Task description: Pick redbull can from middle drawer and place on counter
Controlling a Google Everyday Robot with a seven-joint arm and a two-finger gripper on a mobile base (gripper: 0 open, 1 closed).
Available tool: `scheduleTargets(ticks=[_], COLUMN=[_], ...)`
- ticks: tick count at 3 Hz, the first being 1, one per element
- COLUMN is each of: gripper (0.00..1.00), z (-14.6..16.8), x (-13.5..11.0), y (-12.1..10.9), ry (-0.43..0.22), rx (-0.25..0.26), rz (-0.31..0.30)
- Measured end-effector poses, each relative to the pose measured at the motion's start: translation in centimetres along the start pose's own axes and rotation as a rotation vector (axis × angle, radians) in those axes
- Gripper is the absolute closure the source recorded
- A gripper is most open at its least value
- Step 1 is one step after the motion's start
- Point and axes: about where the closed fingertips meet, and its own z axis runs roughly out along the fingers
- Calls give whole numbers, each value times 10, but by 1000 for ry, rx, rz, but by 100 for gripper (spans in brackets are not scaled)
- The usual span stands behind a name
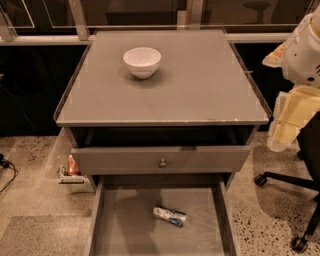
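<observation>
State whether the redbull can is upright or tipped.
Tipped: the redbull can lies lengthwise on the middle drawer floor; end effector hangs beside the counter.

You see a speckled stone floor (30,150) in dim, warm light, dark windows (140,12) with pale frames along the back, and a black wheeled chair base (285,181) at right, below the gripper (287,122) near the right edge.

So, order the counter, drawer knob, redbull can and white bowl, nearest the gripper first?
1. Counter, right edge beside the gripper at far right.
2. Drawer knob, front centre.
3. White bowl, back left.
4. Redbull can in middle drawer.
</observation>
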Motion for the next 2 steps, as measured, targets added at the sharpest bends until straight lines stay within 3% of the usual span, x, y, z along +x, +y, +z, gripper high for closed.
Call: scheduleTargets(ticks=[2], gripper=[0], z=[14], x=[-1], y=[2], ry=[0], rx=[-19], rz=[5])
